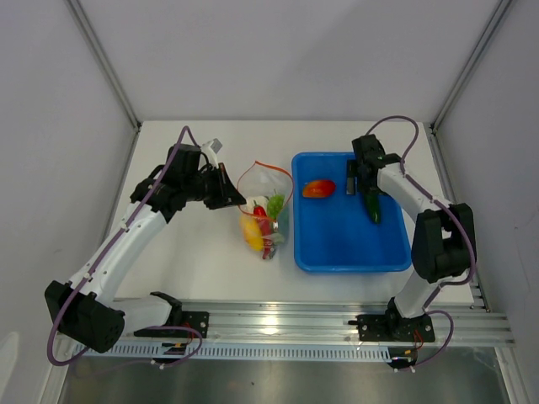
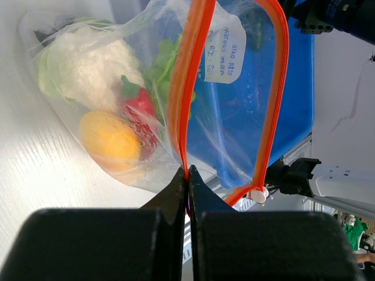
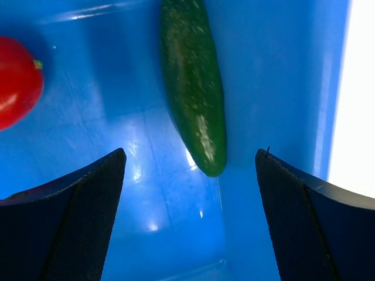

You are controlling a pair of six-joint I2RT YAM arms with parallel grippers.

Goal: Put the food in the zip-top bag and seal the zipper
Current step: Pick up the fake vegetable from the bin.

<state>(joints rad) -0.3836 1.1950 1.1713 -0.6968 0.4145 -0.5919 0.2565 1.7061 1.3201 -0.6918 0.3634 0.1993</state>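
The clear zip-top bag (image 1: 266, 212) lies left of the blue tray, its mouth held open. My left gripper (image 1: 229, 194) is shut on the red-orange zipper strip (image 2: 186, 105) at the mouth's edge, also seen in the left wrist view (image 2: 188, 174). Inside the bag are the white cauliflower (image 2: 99, 64), the orange-yellow pepper (image 2: 110, 137), the red chili (image 2: 139, 108) and a leafy green vegetable (image 2: 167, 64). My right gripper (image 1: 360, 185) is open over the tray, just above the dark green cucumber (image 3: 196, 88) (image 1: 372, 206). The red tomato (image 1: 318, 188) (image 3: 16, 79) lies to its left.
The blue tray (image 1: 349, 252) stands right of centre; its right wall (image 3: 293, 88) is close to the cucumber. A white slider (image 2: 258, 193) sits at the end of the zipper. The aluminium rail (image 1: 278, 324) runs along the near edge.
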